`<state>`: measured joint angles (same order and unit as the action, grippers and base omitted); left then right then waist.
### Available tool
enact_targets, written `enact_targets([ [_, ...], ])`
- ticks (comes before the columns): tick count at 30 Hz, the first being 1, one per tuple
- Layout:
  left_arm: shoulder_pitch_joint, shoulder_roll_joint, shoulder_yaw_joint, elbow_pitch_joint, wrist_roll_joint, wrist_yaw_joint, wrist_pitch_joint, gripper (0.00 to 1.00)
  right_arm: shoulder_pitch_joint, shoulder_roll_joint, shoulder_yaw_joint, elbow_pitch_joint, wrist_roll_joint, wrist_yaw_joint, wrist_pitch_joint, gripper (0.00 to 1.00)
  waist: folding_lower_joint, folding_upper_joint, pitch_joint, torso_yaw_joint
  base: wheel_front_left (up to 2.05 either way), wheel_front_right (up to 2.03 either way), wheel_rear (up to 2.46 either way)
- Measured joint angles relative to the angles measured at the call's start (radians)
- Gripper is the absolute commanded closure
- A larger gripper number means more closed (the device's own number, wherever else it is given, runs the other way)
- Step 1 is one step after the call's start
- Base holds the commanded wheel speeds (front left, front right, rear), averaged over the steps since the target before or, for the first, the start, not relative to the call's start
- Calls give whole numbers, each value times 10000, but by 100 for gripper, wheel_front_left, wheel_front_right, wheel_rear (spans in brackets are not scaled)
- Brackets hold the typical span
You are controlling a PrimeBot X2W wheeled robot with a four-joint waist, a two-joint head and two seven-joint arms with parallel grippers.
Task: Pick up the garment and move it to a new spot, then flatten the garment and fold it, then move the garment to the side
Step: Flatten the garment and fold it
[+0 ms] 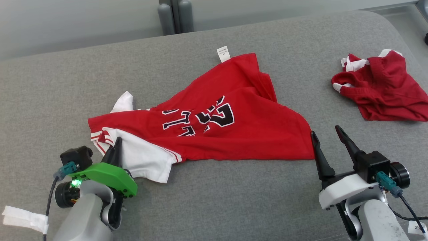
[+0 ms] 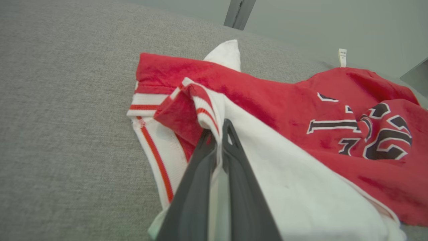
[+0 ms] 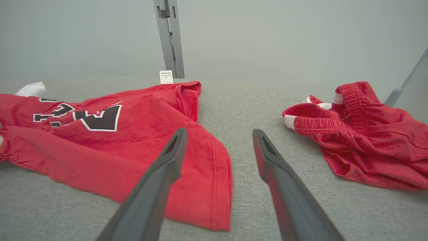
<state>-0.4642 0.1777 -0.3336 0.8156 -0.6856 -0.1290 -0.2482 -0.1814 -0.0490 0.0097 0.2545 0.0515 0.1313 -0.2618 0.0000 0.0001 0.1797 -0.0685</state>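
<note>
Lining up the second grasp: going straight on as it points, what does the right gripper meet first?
The right gripper likely catches the red shirt at its hem corner; beyond, bare grey surface. Depth unclear.

Count: 1 red-and-white jersey shirt with black lettering (image 1: 260, 134), 1 crumpled red shorts with white trim (image 1: 384, 93), 1 grey fabric-covered table (image 1: 217, 201).

Grey fabric-topped table (image 1: 50, 100) here, rounded at its far right corner, with two pieces lying on it. Centre stage is the red jersey (image 1: 254, 137), crumpled, black-and-white lettering facing up. A white sleeve (image 1: 143, 159) spills toward the near left, and a white label (image 1: 223, 54) pokes off the far edge onto the grey cloth. Well apart, at the far right, red shorts (image 1: 384, 90) with white trim, bunched in a heap.
</note>
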Motion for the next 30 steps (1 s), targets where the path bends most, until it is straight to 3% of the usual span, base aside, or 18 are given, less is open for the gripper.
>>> enact_targets([
  [1,-10,2,-25,33,-35,0,-13,0,-4,0,-4,4,6,2,0,0,0,0,19,-15,0,0,0],
  [7,71,115,6,-575,-127,0,-128,0,-4,0,-146,-44,52,0,0,0,0,0,-26,100,0,0,0],
  [14,1198,192,775,-2470,972,0,-140,0,95,-2,-353,-236,123,0,0,0,0,0,-289,387,0,0,0],
  [23,3094,-715,1333,-4782,2182,0,-144,0,666,0,-491,-416,422,0,0,0,0,0,-941,727,0,0,0],
  [30,4403,-1124,1404,-5532,2614,0,-144,0,1203,2,-533,-514,708,0,0,0,0,0,-1459,792,0,0,0],
])
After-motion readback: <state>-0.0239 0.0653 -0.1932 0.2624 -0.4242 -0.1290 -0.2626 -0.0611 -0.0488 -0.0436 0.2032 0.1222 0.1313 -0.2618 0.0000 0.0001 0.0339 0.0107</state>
